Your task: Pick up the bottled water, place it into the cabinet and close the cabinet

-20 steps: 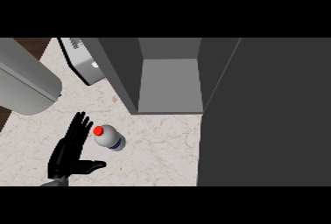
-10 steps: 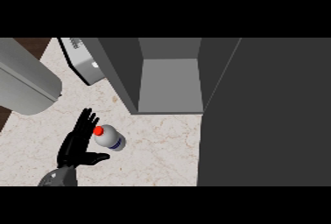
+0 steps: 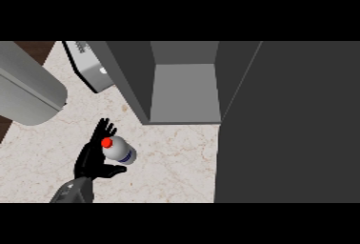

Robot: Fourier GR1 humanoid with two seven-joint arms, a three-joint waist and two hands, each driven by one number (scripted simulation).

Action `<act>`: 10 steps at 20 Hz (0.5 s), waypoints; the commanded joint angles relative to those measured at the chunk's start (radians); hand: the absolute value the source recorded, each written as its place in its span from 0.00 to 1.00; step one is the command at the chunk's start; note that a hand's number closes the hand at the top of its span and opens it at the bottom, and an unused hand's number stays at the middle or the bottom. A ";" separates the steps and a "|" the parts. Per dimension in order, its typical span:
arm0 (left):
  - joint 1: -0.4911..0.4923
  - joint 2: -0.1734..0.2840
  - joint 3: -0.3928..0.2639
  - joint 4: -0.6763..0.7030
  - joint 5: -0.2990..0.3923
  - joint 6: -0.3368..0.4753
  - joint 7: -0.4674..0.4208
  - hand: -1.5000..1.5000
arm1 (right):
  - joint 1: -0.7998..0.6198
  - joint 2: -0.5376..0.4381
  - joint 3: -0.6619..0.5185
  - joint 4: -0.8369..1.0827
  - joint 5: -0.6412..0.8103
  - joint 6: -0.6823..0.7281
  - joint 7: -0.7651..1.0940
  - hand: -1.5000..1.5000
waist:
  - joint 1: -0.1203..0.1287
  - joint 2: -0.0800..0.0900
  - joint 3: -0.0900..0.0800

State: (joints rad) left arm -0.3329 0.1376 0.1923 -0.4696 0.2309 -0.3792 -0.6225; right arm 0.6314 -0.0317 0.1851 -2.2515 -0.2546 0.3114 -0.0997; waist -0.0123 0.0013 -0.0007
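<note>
The left hand (image 3: 93, 159) is sliding in closer than a moment ago, fingers spread and straight, thumb now reaching under the bottled water (image 3: 118, 149), which is standing on the counter (image 3: 169, 162) right against the palm. The grasp is only forming, nothing curled round it yet, so the pick-up looks about to begin. Counting up: one hand showing, one bottle with its red cap, one cabinet (image 3: 183, 90) standing open just beyond, one grey appliance (image 3: 91, 66) beside it.
</note>
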 commanded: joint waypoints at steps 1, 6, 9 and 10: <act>-0.070 -0.002 0.025 0.096 0.019 -0.041 -0.006 0.00 | 0.022 -0.010 0.001 0.063 0.031 0.043 -0.079 0.00 | -0.004 0.000 0.000; -0.090 -0.050 0.005 0.169 -0.004 -0.091 -0.057 0.00 | -0.032 0.001 -0.016 0.125 0.008 0.031 -0.086 0.00 | -0.006 0.002 0.000; -0.056 -0.025 0.008 0.161 0.005 -0.151 -0.070 0.00 | -0.041 0.012 -0.006 0.086 0.011 -0.005 -0.044 0.00 | 0.000 0.001 0.000; -0.084 -0.026 0.022 0.197 0.015 -0.170 -0.075 0.00 | -0.042 0.004 0.012 0.072 0.008 0.003 -0.020 0.00 | -0.005 0.003 -0.001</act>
State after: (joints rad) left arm -0.4058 0.1304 0.2116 -0.3346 0.2419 -0.4705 -0.6659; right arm 0.5974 -0.0252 0.1835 -2.1856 -0.2463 0.3103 -0.1284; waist -0.0131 -0.0008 0.0048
